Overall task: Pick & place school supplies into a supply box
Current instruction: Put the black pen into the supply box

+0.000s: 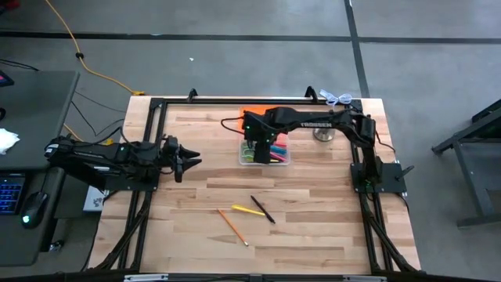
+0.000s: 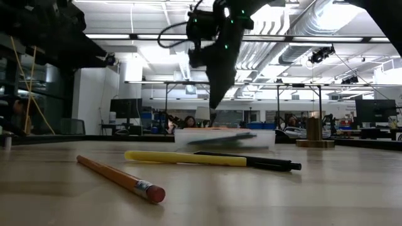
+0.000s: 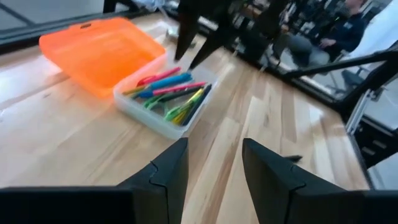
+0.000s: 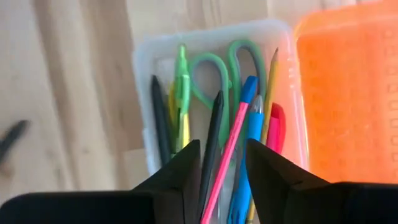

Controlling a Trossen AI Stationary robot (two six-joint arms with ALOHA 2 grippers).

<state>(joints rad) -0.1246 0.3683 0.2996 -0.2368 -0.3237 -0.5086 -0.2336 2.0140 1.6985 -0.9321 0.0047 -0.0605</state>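
The clear supply box [image 1: 264,152] stands on the table beside its orange lid [image 1: 254,112]. Inside it lie several pens, a pencil and green-handled scissors [image 4: 217,68]. My right gripper [image 4: 224,162] hangs open just above the box, pointing down, with its fingertips [image 3: 196,46] clear of the contents. On the near part of the table lie a yellow pen [image 1: 247,210], a black pen [image 1: 263,209] and an orange pencil [image 1: 232,227]. My left gripper [image 1: 192,159] waits open near the table's left side, well away from the box.
A small silver bell-shaped object [image 1: 322,135] stands to the right of the box. A dark frame [image 1: 156,102] runs along the table's edges. Bare wood lies between the box and the loose pens. People sit in the room beyond the table.
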